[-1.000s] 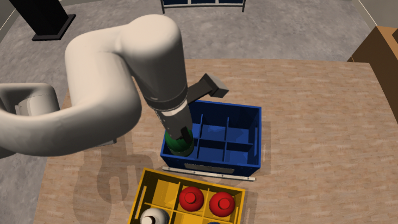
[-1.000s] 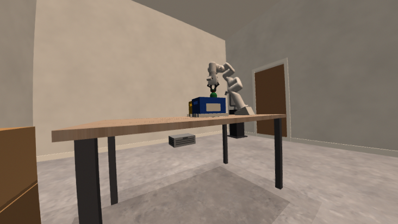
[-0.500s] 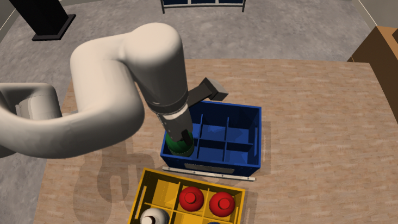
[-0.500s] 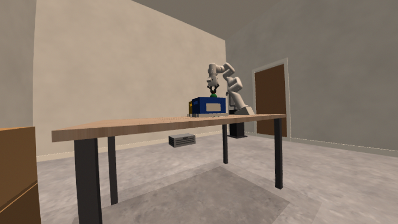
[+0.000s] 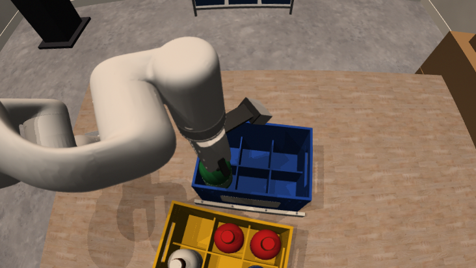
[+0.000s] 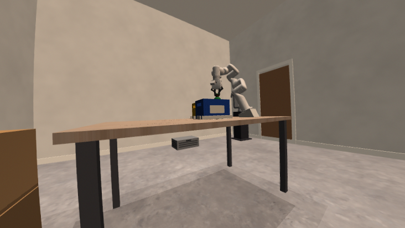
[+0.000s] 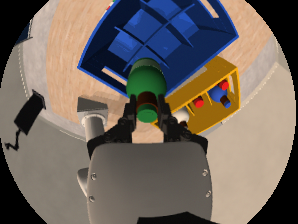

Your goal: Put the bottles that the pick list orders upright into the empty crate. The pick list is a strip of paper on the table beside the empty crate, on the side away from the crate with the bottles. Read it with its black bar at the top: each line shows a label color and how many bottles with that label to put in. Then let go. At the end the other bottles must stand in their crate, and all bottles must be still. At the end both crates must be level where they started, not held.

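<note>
One green bottle (image 5: 214,173) (image 6: 217,98) (image 7: 146,82), gripped at the neck by the partly closed fingers of the gripper (image 5: 222,166) (image 6: 217,94) (image 7: 146,101), lowered into the near left compartment of the blue crate (image 5: 253,194) (image 6: 212,101) (image 7: 159,30). One yellow crate (image 5: 233,216) (image 6: 193,110) (image 7: 235,92), placed on the near side, in which two red bottles (image 5: 228,237) (image 7: 199,102), one white bottle (image 5: 185,261) (image 7: 181,117) and one blue bottle (image 5: 256,266) (image 7: 217,94) are seen.

Plain beige and grey walls met behind the wooden counter (image 5: 372,133) (image 6: 170,124), which stood on dark legs over a mottled grey floor (image 5: 300,43) (image 6: 339,175). A brown door (image 6: 274,102) in a pale frame was closed.
</note>
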{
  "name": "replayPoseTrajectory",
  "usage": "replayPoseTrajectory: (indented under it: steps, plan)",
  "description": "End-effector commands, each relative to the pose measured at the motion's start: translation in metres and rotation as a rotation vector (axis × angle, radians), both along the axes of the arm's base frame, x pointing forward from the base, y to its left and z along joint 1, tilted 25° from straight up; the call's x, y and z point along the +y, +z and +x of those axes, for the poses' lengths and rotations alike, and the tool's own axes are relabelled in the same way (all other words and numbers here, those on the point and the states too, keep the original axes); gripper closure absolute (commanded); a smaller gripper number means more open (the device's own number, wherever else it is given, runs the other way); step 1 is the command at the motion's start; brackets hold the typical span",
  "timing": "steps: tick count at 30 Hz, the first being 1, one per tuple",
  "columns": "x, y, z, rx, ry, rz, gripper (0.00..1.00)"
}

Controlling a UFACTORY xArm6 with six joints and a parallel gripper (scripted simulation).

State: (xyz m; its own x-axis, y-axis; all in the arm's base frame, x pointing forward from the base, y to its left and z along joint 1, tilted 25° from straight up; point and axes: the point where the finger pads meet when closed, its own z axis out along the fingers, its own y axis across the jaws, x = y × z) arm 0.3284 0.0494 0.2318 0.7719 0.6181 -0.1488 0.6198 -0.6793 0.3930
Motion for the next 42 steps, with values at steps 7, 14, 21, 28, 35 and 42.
replayPoseTrajectory:
  steps: [7,14,21,28,35,42]
  plan:
    - [-0.003,-0.007,0.002,-0.004,0.001,0.002,1.0]
    - [-0.006,-0.013,0.003,-0.004,0.001,0.002,1.0]
    - [-0.008,-0.018,0.004,-0.004,0.001,0.002,1.0]
    - [-0.011,-0.025,0.005,-0.004,0.001,0.002,1.0]
    - [-0.013,-0.029,0.006,-0.004,0.001,0.002,1.0]
    - [-0.015,-0.036,0.007,-0.004,0.001,0.002,1.0]
